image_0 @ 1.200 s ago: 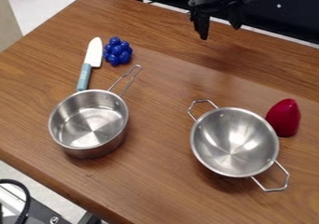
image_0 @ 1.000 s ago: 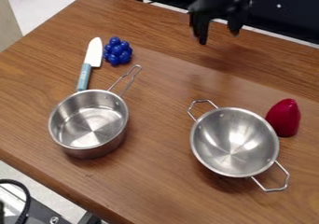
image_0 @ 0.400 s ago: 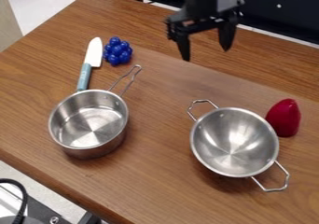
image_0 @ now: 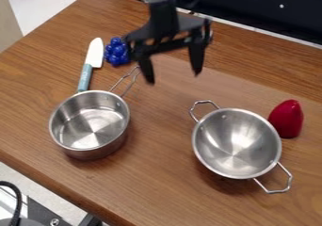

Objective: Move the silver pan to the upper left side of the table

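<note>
Camera view | claw [image_0: 173, 76] spread wide, 12 o'clock | silver saucepan [image_0: 89, 127] on counter [image_0: 160, 178], 9 o'clock | two-handled pan [image_0: 236, 145], 4 o'clock

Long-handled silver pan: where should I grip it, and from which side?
Probably by its handle, from above, with the open jaws straddling its long sides. It is narrow and juts beyond the rim of the pan toward the view's upper right. Coming in from the right should avoid the blue grapes.
</note>
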Controlling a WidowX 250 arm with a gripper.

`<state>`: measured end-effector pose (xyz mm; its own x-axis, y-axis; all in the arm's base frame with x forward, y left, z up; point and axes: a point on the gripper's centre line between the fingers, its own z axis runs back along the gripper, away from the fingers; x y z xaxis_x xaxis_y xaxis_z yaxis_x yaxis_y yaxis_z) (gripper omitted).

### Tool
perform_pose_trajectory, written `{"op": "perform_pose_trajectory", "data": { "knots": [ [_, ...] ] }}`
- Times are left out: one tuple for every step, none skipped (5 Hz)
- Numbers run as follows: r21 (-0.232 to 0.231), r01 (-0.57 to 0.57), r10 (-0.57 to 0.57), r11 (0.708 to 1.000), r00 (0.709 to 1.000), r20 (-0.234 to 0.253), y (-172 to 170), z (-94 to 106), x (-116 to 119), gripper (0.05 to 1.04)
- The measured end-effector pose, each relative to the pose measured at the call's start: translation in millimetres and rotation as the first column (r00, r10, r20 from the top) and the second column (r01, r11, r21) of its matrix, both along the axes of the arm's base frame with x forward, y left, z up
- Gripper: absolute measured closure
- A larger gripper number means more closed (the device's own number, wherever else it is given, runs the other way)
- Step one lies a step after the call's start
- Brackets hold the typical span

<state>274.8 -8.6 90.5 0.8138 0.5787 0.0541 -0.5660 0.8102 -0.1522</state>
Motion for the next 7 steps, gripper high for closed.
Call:
{"op": "perform_pose_trajectory", "data": {
  "knots": [
    [-0.061, 0.094, -0.095, 0.994, 0.995, -0.011, -12, -5.2, -30, 0.09],
    [-0.072, 0.147, -0.148, 0.986, 0.989, -0.008, -22, -11.9, -46, 0.09],
    [-0.102, 0.192, -0.195, 0.976, 0.981, -0.012, -36, -19.8, -55, 0.09],
    [-0.129, 0.212, -0.217, 0.969, 0.976, -0.027, -48, -31.2, -59, 0.09],
    [-0.155, 0.21, -0.215, 0.965, 0.977, -0.011, -55, -40.4, -58, 0.118],
    [-0.139, 0.217, -0.221, 0.966, 0.975, -0.013, -61, -53.4, -59, 0.268],
    [-0.146, 0.225, -0.226, 0.963, 0.974, 0.008, -65, -56.1, -56, 0.562]
  ]
}}
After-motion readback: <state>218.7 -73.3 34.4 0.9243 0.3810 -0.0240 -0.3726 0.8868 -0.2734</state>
